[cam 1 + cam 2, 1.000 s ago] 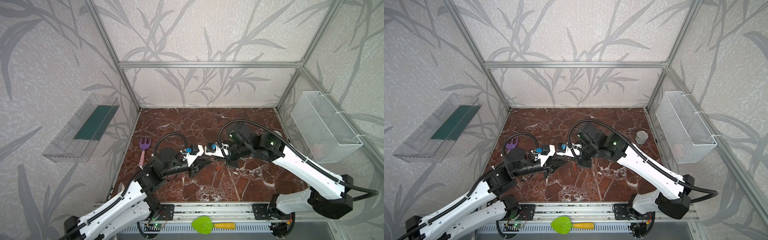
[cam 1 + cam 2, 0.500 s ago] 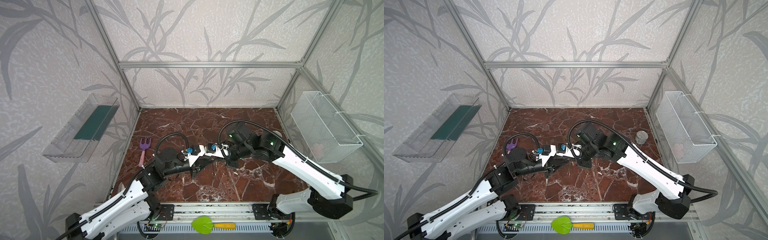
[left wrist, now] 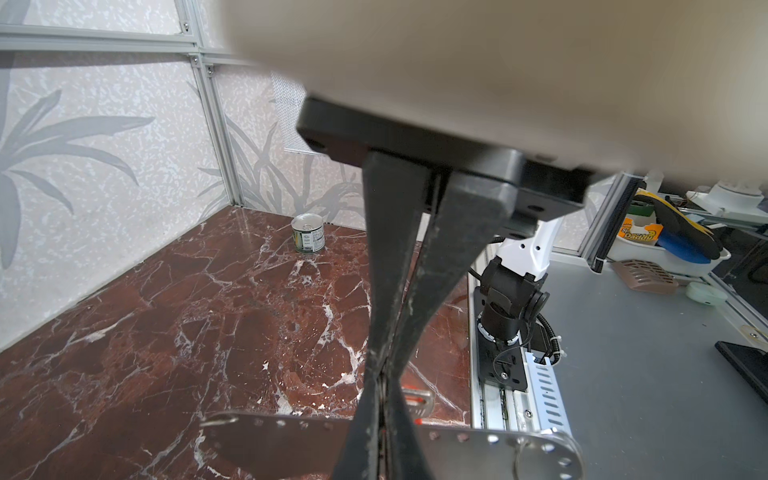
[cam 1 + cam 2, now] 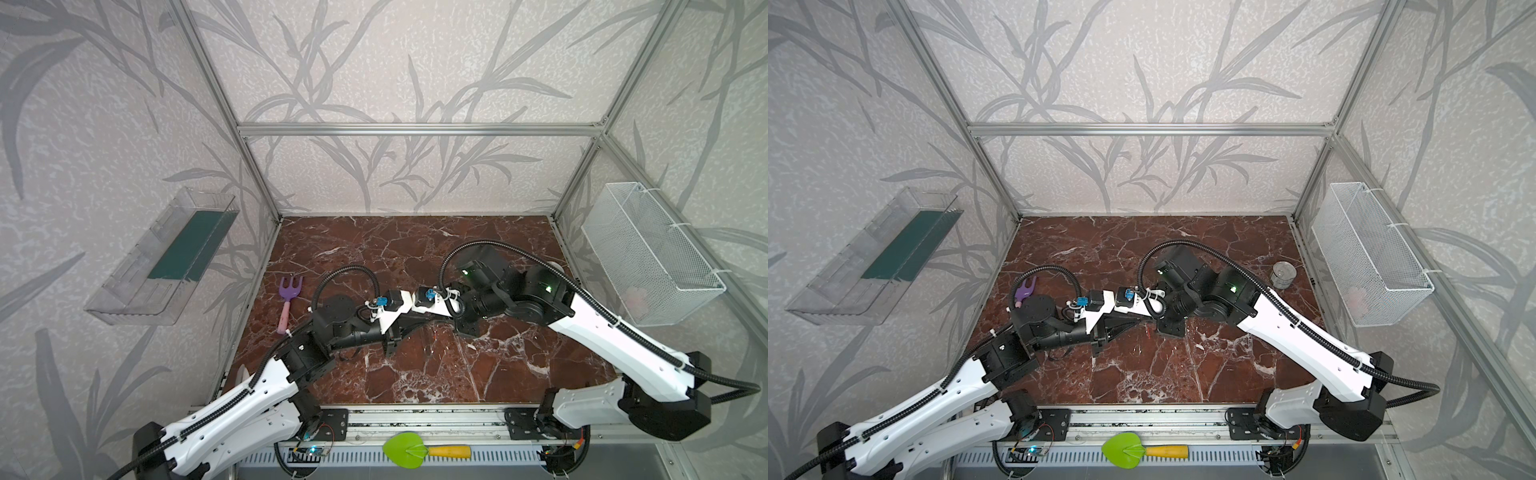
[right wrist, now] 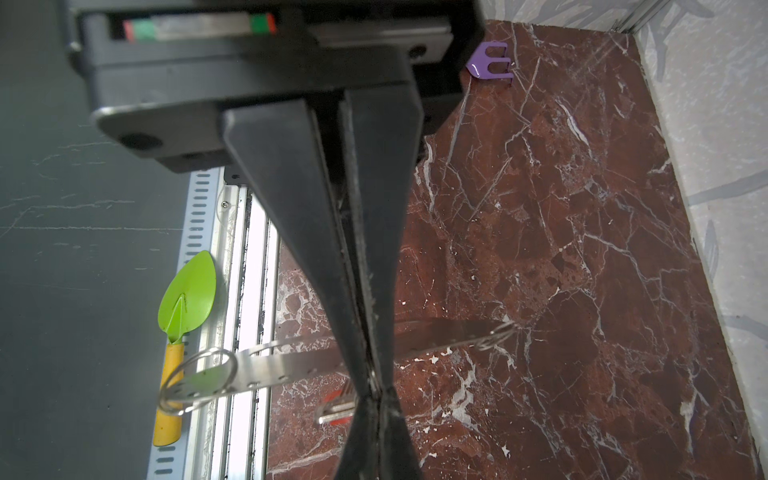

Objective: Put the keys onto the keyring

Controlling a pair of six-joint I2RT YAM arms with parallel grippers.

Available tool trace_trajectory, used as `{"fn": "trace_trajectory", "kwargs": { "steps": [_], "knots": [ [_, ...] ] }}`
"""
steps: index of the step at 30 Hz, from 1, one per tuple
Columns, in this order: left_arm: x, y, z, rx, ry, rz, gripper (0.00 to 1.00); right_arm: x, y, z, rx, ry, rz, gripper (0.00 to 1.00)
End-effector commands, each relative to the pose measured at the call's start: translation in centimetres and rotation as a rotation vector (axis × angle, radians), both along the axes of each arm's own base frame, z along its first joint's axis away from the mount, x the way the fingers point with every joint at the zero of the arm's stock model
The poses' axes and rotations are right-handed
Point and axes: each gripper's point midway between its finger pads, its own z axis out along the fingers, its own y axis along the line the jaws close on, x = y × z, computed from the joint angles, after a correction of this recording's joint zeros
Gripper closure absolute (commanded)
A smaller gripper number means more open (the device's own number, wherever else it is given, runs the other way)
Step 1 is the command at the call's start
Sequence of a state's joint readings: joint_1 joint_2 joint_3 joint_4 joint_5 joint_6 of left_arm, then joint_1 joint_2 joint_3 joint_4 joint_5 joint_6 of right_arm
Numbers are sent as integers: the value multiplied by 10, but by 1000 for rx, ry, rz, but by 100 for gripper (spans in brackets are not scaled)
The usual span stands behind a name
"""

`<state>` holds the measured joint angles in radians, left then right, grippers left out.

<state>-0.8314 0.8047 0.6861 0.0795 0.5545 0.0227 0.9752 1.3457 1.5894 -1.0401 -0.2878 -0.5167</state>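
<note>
Grey keyring (image 3: 469,455) pinched between closed left jaws and closed right jaws.

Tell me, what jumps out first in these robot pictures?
The left gripper and right gripper meet nose to nose over the middle of the red marble table, both pinched shut at a pale perforated keyring. A bright green trowel lies in front by the rail, a purple toy fork near the table's left edge.

Keyring (image 5: 286,361) above table (image 4: 1204,374) centre, keys (image 5: 334,409) on it nearby (fork (image 4: 289,291) far left, can (image 4: 1283,275) far right).
</note>
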Motion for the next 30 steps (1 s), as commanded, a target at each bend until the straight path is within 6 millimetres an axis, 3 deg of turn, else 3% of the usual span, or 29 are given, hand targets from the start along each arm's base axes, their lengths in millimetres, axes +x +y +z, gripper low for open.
{"fn": "trace_trajectory", "kwargs": {
  "steps": [1,7,11,14,26,30],
  "knots": [
    [1,-1,14,-33,-43,4,99,-7,4,7,46,-5,27,100],
    [0,2,16,-80,-71,15,100,3,3,11,81,-44,-33,100],
    [-1,8,21,-133,-100,36,100,10,-1,13,123,-80,-97,80],
    [-3,11,22,-158,-112,40,100,9,-1,14,187,-78,-124,75],
    [-9,14,24,-225,-115,22,100,-1,8,10,361,-1,-136,74],
    [-10,15,25,-254,-116,19,100,-5,12,9,375,21,-119,87]
  ]
}}
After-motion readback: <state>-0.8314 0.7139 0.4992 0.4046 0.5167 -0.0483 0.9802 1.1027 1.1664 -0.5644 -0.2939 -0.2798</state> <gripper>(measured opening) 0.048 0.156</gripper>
